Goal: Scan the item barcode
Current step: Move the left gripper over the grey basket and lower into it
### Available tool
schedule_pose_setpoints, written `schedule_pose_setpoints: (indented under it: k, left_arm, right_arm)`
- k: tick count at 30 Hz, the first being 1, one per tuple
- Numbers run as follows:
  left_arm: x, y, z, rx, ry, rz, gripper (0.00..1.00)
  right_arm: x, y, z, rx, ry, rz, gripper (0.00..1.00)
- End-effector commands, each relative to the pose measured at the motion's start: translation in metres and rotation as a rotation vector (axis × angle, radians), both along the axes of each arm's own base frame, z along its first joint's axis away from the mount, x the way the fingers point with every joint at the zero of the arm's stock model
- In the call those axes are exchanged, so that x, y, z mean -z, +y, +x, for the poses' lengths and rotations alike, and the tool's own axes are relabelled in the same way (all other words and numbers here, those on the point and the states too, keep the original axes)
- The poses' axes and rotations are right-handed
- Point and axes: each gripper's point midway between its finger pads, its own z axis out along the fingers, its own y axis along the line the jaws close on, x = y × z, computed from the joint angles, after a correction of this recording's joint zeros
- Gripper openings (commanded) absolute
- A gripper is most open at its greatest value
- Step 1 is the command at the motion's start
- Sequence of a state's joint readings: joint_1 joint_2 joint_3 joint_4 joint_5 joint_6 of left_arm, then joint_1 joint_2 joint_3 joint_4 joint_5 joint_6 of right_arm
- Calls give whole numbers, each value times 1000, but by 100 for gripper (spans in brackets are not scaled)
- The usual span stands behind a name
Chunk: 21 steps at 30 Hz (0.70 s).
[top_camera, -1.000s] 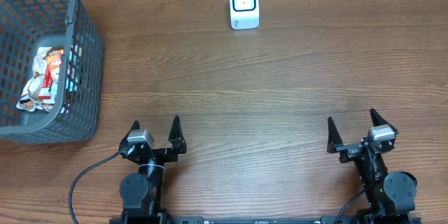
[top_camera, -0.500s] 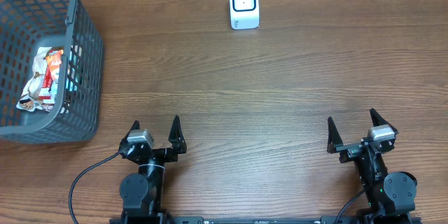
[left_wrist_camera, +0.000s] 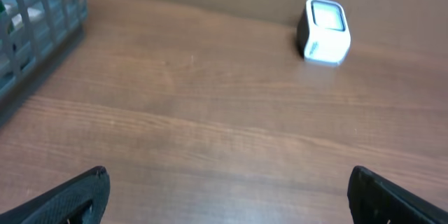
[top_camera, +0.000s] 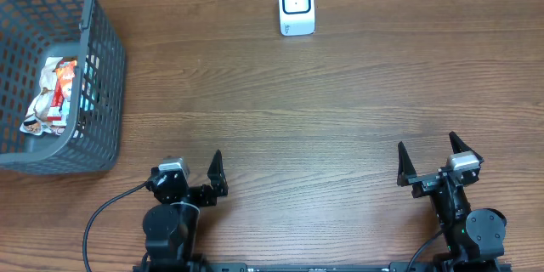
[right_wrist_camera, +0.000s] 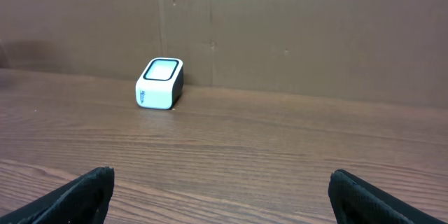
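The table [top_camera: 340, 93] is brown with streaky wood grain. The basket [top_camera: 106, 76] is grey open mesh, with red, white and teal wrappers [top_camera: 55, 93] inside. The scanner [top_camera: 297, 6] is white, dark-rimmed. The fingers [top_camera: 216, 166] are black.

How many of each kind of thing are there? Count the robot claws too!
Baskets: 1 (grey basket)
Scanners: 1 (white scanner)
Grippers: 2 (left gripper, right gripper), both open
Snack packets: a heap in the basket, too jumbled to count
Total: 4, plus the packets

L end effector [top_camera: 189, 170] started shifting
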State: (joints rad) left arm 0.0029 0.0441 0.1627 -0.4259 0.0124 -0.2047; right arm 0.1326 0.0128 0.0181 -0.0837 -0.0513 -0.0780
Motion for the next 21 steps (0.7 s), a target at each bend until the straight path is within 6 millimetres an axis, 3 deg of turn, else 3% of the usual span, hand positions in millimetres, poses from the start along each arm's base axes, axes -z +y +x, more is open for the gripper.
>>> schedule_pose_setpoints:
  k: [1, 11, 17, 21]
  left_arm:
    - [-37, -8, -10, 51, -28, 1, 100]
    - [-74, -29, -35, 176, 222, -25, 100]
    - [-123, -45, -20, 284, 384, -51, 100]
    - [-141, -45, -5, 323, 544, -12, 100]
  right_arm:
    - [2, -1, 0, 6, -3, -1, 100]
    - [2, -1, 0, 6, -3, -1, 100]
    - [2, -1, 0, 6, -3, -1, 100]
    - [2, -1, 0, 6, -3, -1, 100]
